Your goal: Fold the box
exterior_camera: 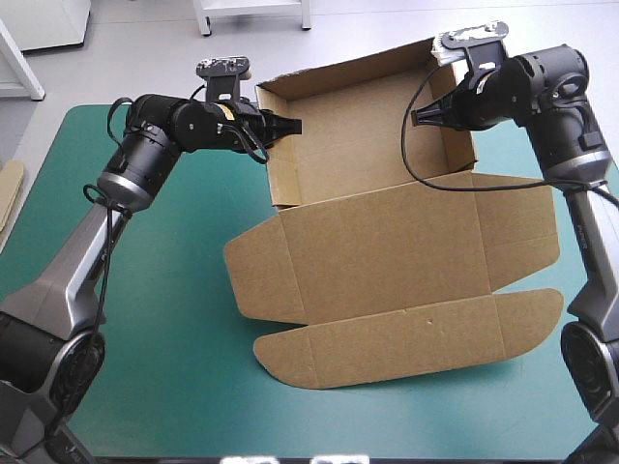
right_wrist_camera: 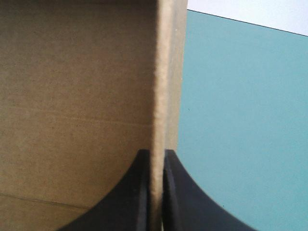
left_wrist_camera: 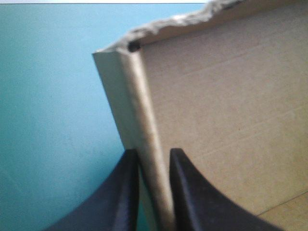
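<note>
nearest us, the box (exterior_camera: 387,251) is held up above the teal-green cover (exterior_camera: 164,358), roughly mid-table, with its rounded tuck flap (exterior_camera: 406,338) at the near end. just past that flap the lid (exterior_camera: 382,251) lies flat and open, a short side flap on each flank.

beyond the lid comes the tray (exterior_camera: 358,135), walls up, open on top. now the left gripper (exterior_camera: 287,126): it reaches in over the box's left wall (left_wrist_camera: 139,120) up by the far left corner. from its wrist the black fingers are pinched narrow with that wall's edge clamped between them, one finger inside the tray, the other outside over the cover. across the tray, the right gripper (exterior_camera: 418,116) does the same job on the right wall (right_wrist_camera: 166,72): fingers almost together, board sandwiched between, tray floor on one side and cover on the other.

from above, the right arm's wrist blocks the far end of that right wall, and the left gripper covers part of the left wall's top edge.

farthest back, the far wall (left_wrist_camera: 192,19) shows a ragged top edge. well off to the box's left, at the table's edge, a strip of more board (exterior_camera: 10,193) peeks in.
</note>
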Robot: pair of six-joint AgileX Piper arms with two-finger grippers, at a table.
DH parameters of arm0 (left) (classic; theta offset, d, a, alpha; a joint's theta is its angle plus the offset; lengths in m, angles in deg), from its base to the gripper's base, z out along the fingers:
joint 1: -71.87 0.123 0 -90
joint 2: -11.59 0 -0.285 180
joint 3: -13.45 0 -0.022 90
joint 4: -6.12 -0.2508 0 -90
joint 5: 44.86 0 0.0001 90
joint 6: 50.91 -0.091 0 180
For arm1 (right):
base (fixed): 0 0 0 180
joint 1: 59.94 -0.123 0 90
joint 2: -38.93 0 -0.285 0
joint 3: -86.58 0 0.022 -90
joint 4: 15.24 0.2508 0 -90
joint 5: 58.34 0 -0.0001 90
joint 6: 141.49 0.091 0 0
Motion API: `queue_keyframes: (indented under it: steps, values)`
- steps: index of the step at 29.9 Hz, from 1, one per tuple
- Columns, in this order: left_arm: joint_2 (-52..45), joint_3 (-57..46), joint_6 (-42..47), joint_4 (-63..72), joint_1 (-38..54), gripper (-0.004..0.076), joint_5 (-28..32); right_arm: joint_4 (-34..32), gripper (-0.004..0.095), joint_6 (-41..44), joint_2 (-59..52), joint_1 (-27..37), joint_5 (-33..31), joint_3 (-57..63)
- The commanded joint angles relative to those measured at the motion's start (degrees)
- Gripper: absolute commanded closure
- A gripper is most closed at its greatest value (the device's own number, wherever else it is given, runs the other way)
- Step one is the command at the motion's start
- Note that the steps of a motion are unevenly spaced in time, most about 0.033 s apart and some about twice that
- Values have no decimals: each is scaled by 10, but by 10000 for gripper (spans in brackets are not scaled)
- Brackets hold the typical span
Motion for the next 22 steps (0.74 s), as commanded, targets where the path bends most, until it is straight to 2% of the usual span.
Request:
queue_keyframes:
  steps: [1, 13, 22]
  values:
    - [-32, 16, -1, 40, -9, 731, 54, 40, 907, 1, -27, -6, 33, -17]
    - [-29, 29, -5, -6, -9, 732, 18, 43, 906, 14, -5, -7, -24, -13]
    - [4, 89, 14, -88, -9, 732, -43, 5, 907, 38, 47, -80, -24, -12]
